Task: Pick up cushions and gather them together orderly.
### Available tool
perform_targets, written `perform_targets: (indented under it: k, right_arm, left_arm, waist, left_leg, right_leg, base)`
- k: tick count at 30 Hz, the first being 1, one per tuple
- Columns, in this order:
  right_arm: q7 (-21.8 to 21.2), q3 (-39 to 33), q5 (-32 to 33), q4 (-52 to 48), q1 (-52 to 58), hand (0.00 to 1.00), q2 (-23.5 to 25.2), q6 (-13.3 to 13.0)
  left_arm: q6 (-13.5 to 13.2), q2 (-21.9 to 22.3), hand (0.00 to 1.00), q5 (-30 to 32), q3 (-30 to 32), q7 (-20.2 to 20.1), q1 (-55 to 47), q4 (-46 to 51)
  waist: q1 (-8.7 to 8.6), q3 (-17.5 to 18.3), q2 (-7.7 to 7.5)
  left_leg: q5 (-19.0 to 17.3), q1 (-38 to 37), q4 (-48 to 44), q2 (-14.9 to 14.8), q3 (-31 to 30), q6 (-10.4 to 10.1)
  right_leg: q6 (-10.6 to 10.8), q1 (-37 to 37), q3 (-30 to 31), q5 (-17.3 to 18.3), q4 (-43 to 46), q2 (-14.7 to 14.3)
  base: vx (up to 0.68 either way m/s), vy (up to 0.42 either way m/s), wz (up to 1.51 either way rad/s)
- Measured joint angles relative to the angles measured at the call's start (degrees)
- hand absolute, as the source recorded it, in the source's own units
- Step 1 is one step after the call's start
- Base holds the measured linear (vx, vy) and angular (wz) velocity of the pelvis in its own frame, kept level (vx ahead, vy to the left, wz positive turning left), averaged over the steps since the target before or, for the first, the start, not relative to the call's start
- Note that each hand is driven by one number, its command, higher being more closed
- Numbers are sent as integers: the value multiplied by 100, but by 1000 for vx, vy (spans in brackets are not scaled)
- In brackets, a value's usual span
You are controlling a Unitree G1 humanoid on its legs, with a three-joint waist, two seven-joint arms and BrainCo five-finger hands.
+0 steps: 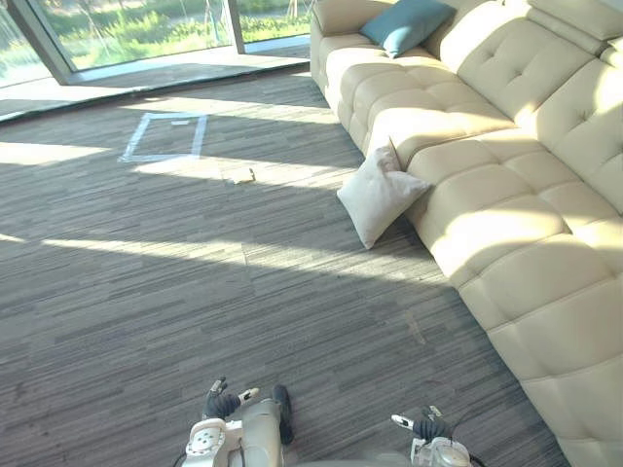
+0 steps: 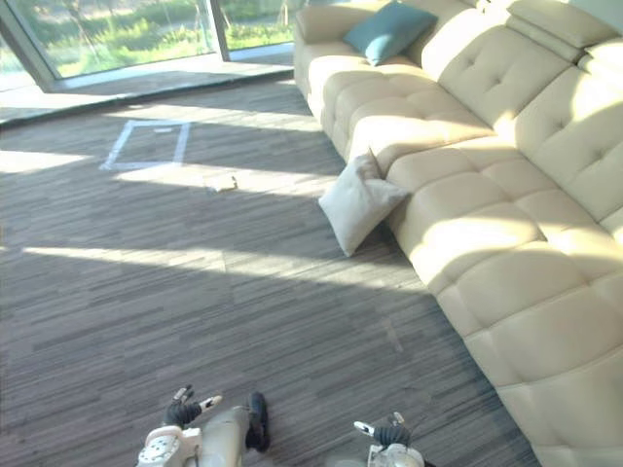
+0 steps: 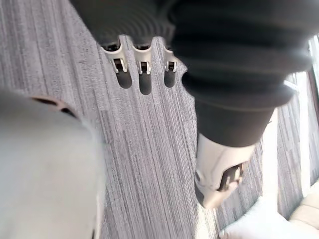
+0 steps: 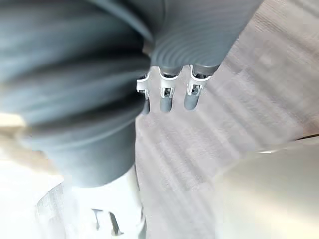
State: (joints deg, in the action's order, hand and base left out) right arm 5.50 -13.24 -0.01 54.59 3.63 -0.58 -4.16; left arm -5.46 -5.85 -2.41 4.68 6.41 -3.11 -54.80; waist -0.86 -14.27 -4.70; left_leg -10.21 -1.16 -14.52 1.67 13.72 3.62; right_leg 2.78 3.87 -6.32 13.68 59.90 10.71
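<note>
Fingers (image 3: pixel 144 82) of the left hand (image 1: pixel 222 402) hang straight and loose over the carpet (image 1: pixel 146 292), nothing in them. Same on the right hand (image 1: pixel 421 426): its fingers (image 4: pixel 167 102) are relaxed and empty. Both hands sit low, well apart from any cushion.

Out ahead, the white cushion (image 1: pixel 380 195) is on the floor, stood on one corner like a diamond. Its top corner points up and its back leans on the front of the cream sofa (image 1: pixel 506 146). Far along the seat, the teal cushion (image 1: pixel 407 24) rests tilted against the backrest, its long axis running across the sofa with one corner down on the seat.

The carpet is grey and streaked, barred with sunlight. A white tape square (image 1: pixel 165 136) marks the floor, with a small scrap (image 1: pixel 243 177) near it. A glass wall (image 1: pixel 136 24) stands beyond.
</note>
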Motion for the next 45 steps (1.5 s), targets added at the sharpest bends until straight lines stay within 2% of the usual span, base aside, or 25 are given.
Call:
perform_targets:
  k: [2,4,6,8,9,10,13,14,15,17,19,21,23,25,27,29,30,32,34,36,39,41,43,44,45]
  right_arm:
    - [-5,0,-1,-37,-44,0,-55,-60]
    - [-32,-10,-6,-128,-124,0,-192,-55]
    - [-35,-10,-17,-137,-134,0,-274,-31]
    - [-38,-9,-151,-2,-51,0,-310,48]
    - [-43,-13,-229,98,57,0,-283,96]
    - [-25,-120,-230,117,173,0,-306,137]
    - [-46,-255,-228,63,218,0,-364,150]
    - [-51,-240,-225,20,241,0,-373,178]
    - [-48,-221,-223,-6,253,0,-380,201]
    - [-49,-215,-224,-99,302,0,-319,209]
    - [-52,-176,-214,-124,303,0,-294,204]
    - [-52,-176,-212,-113,217,0,-293,205]
    - [-44,-176,-212,-113,180,0,-292,204]
    - [-4,-176,-210,-107,237,0,-292,206]
    - [33,-173,-209,-129,346,0,-285,206]
    - [69,-146,-211,-199,487,0,-269,204]
    - [80,-50,-211,-212,492,0,-211,205]
    - [77,70,-214,-338,574,0,-54,199]
    - [72,57,-214,-520,648,0,35,192]
    - [61,30,-214,-601,655,0,45,188]
    - [61,32,-224,-570,509,0,-47,171]
    - [56,46,-224,-397,274,0,-90,144]
    - [27,72,-224,-387,118,0,-138,139]
    - [21,101,-228,-396,144,0,-133,127]
    - [18,103,-204,-370,219,0,-130,118]
  left_arm:
    - [0,-5,0,1,-207,-10,-10,-122]
    - [15,79,0,1,-236,-26,29,-216]
    - [25,137,0,1,-239,-44,-10,-206]
    - [15,106,0,5,-233,-49,-81,-200]
    - [19,70,0,8,-217,-47,-145,-220]
    - [53,167,0,18,-146,-50,-167,-229]
    - [76,453,0,86,-17,-48,-160,-190]
    - [77,460,0,119,164,-73,-134,-150]
    - [79,503,0,119,300,-84,-133,-122]
    - [74,489,0,117,483,-110,-211,80]
    - [73,447,0,115,483,-116,-208,190]
    - [55,457,0,110,492,-122,-217,254]
    - [39,452,0,105,490,-118,-218,253]
    - [-44,464,0,49,481,-99,-216,251]
    - [-48,473,0,-13,489,-93,-225,325]
    - [-46,493,0,-59,491,-83,-283,425]
    - [-47,440,0,-70,494,-80,-350,542]
    - [-37,317,0,-60,493,-71,-399,573]
    - [-13,260,0,-54,495,-6,-404,571]
    - [-2,260,0,-56,490,4,-406,492]
    - [-6,250,0,-62,368,-4,-338,225]
    - [-1,204,0,-62,82,-16,-226,30]
    - [20,205,0,-62,-133,-39,-106,-160]
    - [26,156,0,-46,-192,-54,-105,-200]
    - [23,78,0,7,-188,-80,-109,-216]
  waist:
    - [-58,10,115]
    - [-195,-42,256]
    - [-287,-104,363]
    - [-291,-82,298]
    - [-296,-36,222]
    - [-334,3,406]
    - [-404,72,655]
    - [-411,57,686]
    - [-401,55,707]
    - [-314,25,626]
    - [-225,42,526]
    - [-149,33,518]
    - [-90,30,523]
    - [-1,28,523]
    - [59,27,520]
    - [131,93,544]
    - [146,150,446]
    - [170,332,184]
    - [168,373,99]
    - [171,379,105]
    - [119,411,201]
    - [66,388,326]
    - [32,294,497]
    - [32,304,462]
    - [29,315,290]
  left_leg:
    - [-95,-645,382,-58,-20,14]
    - [-162,-1224,790,-156,-38,3]
    - [-211,-1613,1080,-254,2,-82]
    - [-480,-2043,1266,-199,44,-513]
    - [-581,-2296,1258,-134,6,-661]
    - [-598,-2509,1082,-304,-11,-717]
    - [-130,-1954,-455,-693,-42,-1260]
    - [369,-1567,-1577,-911,-111,-1321]
    - [382,-1233,-2529,-1152,-106,-1337]
    - [-128,-574,-4083,-1655,232,-1269]
    - [-419,-84,-4040,-1685,475,-1079]
    - [-639,548,-3080,-1456,527,-906]
    - [-589,929,-1872,-1097,171,-910]
    - [-109,1110,-277,-660,-578,-1007]
    - [239,1233,257,-584,-831,-990]
    - [790,1301,73,-671,-763,-922]
    - [934,1338,-294,-658,-617,-688]
    - [447,1244,-510,-581,-179,-578]
    - [169,879,-518,-565,254,-426]
    - [-4,398,-315,-565,576,-384]
    - [6,-367,390,-599,1046,-422]
    - [7,-514,543,-721,1136,-422]
    - [9,-648,572,-896,1110,-424]
    - [33,-763,572,-833,1070,-466]
    - [3,-934,593,-620,993,-516]
  right_leg:
    - [-157,474,-452,416,-389,-97]
    - [-248,1148,-900,447,-1750,-329]
    - [-265,1367,-1185,-206,-3477,-584]
    - [-430,1497,-1265,-981,-4653,-712]
    - [-822,1495,-1119,-1488,-4691,-738]
    - [-1171,1498,-1118,-1783,-4147,-769]
    - [-1205,1368,-1181,-1076,-3689,-929]
    - [-1211,1034,-1124,-907,-3858,-1071]
    - [-1188,700,-1066,-841,-4091,-1216]
    - [-1224,-285,-775,-708,-4684,-1540]
    - [-1169,-835,-477,-661,-5037,-1587]
    - [-980,-1247,27,-544,-5333,-1552]
    - [-882,-1426,437,-447,-5434,-1452]
    - [-740,-1724,901,-324,-5532,-1328]
    - [-579,-1976,1177,-44,-5495,-1259]
    - [-437,-2026,1498,432,-5092,-1264]
    - [-281,-1973,1649,641,-4739,-1164]
    - [-203,-1574,1828,649,-3875,-949]
    - [253,-1071,1609,463,-2794,-717]
    - [325,-773,947,534,-2224,-391]
    - [182,-389,-712,733,-2340,91]
    - [126,-21,-1471,712,-2704,30]
    - [-185,296,-1662,484,-3142,-288]
    - [-326,269,-1459,-127,-3865,-495]
    - [-585,247,-1135,-834,-4290,-503]
  base:
    - [586,95,16]
    - [616,24,25]
    - [663,-17,29]
    - [700,-61,23]
    - [806,-99,16]
    - [958,-159,12]
    - [773,-242,-4]
    - [644,-184,-19]
    - [719,-192,-27]
    - [589,-153,-52]
    - [353,-72,-79]
    - [409,-6,-111]
    - [380,103,-120]
    - [501,245,-115]
    - [502,291,-89]
    - [604,398,-92]
    - [675,426,-96]
    - [526,331,-96]
    - [440,304,-97]
    - [357,236,-94]
    - [266,156,-73]
    - [253,32,-45]
    - [288,-58,-20]
    - [321,-118,7]
    - [280,-121,8]
